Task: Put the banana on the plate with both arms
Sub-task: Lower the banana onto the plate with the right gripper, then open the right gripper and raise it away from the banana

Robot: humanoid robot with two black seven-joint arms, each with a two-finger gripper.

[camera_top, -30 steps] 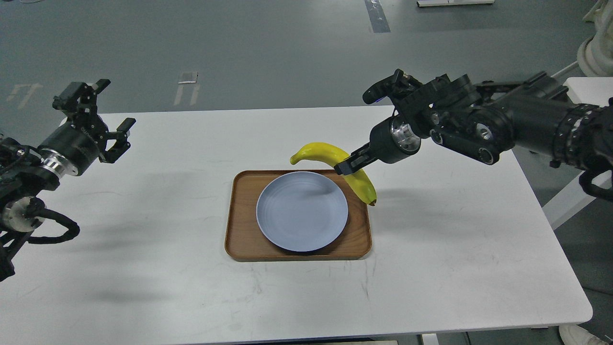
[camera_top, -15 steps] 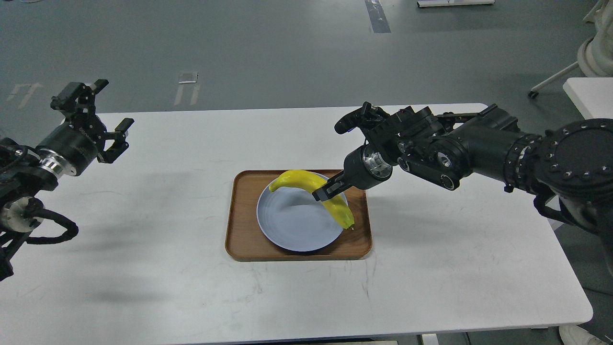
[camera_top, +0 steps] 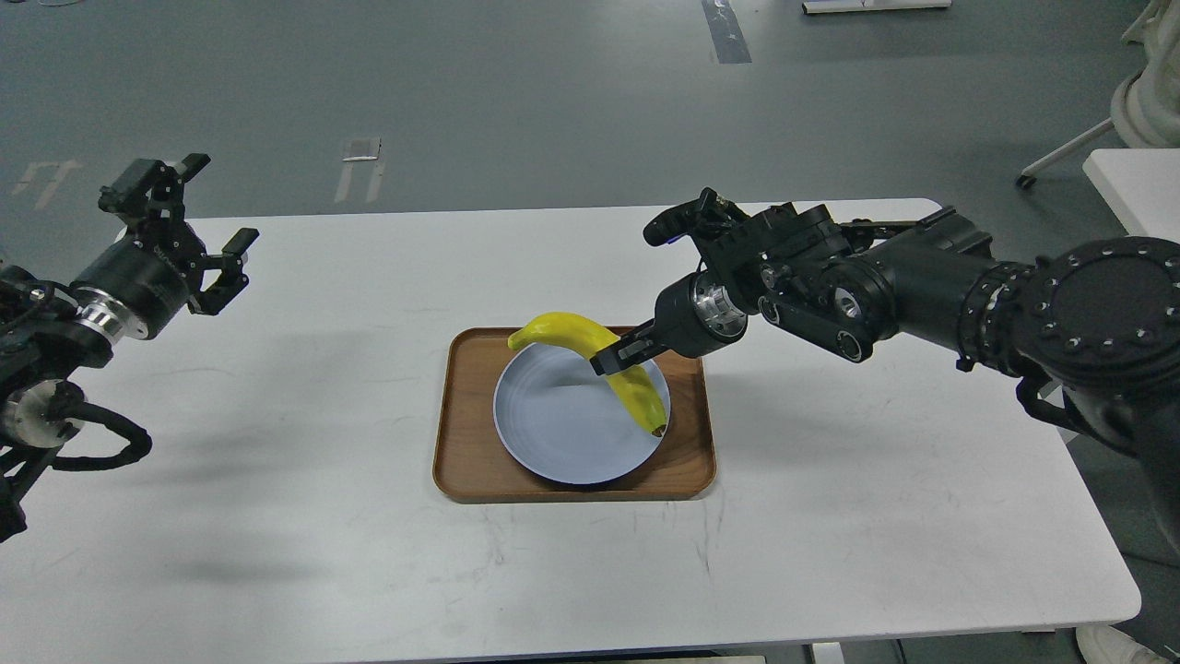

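The pale blue plate (camera_top: 562, 424) lies on a brown wooden tray (camera_top: 470, 461) at the table's middle. My right gripper (camera_top: 616, 355) is shut on the middle of the yellow banana (camera_top: 636, 392) and holds it over the plate's right half, stem end up and left, dark tip down near the plate's right rim. I cannot tell if the tip touches the plate. My left gripper (camera_top: 198, 221) is open and empty, far to the left above the table's back left corner.
The white table (camera_top: 830, 516) extends around the tray. Its right edge lies under my right arm. Another white table corner (camera_top: 1134, 180) and a white object stand at the far right.
My right gripper has carried the banana from behind the tray's back right corner down and left to over the plate. The left arm has not moved.
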